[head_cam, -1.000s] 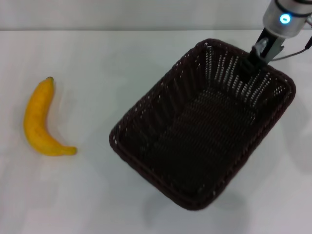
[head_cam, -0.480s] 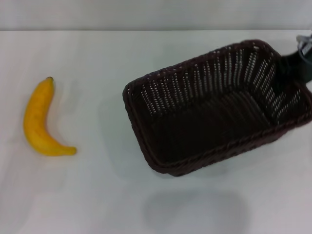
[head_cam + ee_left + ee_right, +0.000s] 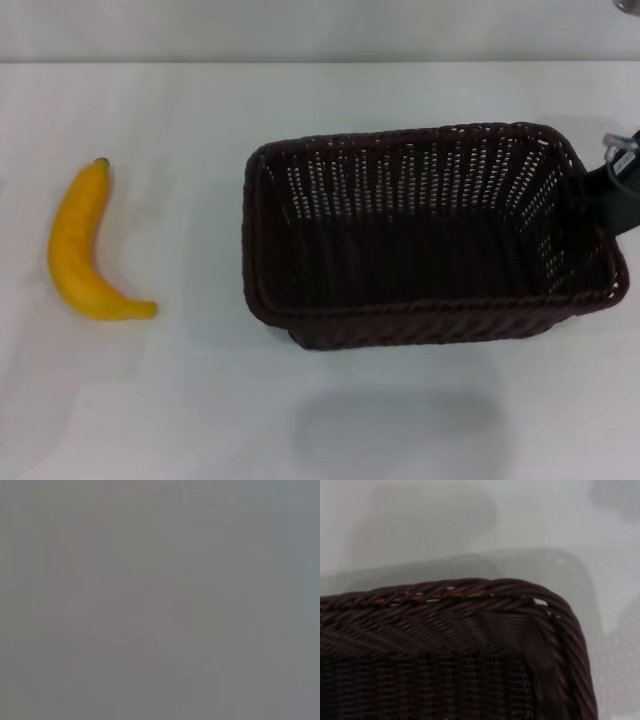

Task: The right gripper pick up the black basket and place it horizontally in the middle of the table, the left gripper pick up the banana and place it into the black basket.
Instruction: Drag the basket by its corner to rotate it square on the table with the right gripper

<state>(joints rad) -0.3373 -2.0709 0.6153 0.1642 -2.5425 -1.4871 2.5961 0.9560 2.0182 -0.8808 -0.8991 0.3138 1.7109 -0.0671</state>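
One black basket (image 3: 430,235) and one banana (image 3: 78,250) are present on a plain white tabletop (image 3: 180,400). The basket occupies the centre-to-3-o'clock part of the head view, its long axis running 9 to 3 o'clock; a soft shadow lies on the tabletop towards 6 o'clock, apart from its base, which suggests it is held clear of the surface, though this is not certain. The right hand (image 3: 605,195) is seen only as a dark shape at the basket's 3-o'clock short wall, against the rim; whether its fingers are clamped cannot be told. The right wrist view shows one braided corner of the basket (image 3: 470,645) over pale tabletop (image 3: 420,525). The banana lies flat at 9 o'clock, well apart from the basket, stem tip towards 5 o'clock. The left wrist view is uniform grey; the left hand appears in no view. A pale wall band borders the tabletop at 12 o'clock.
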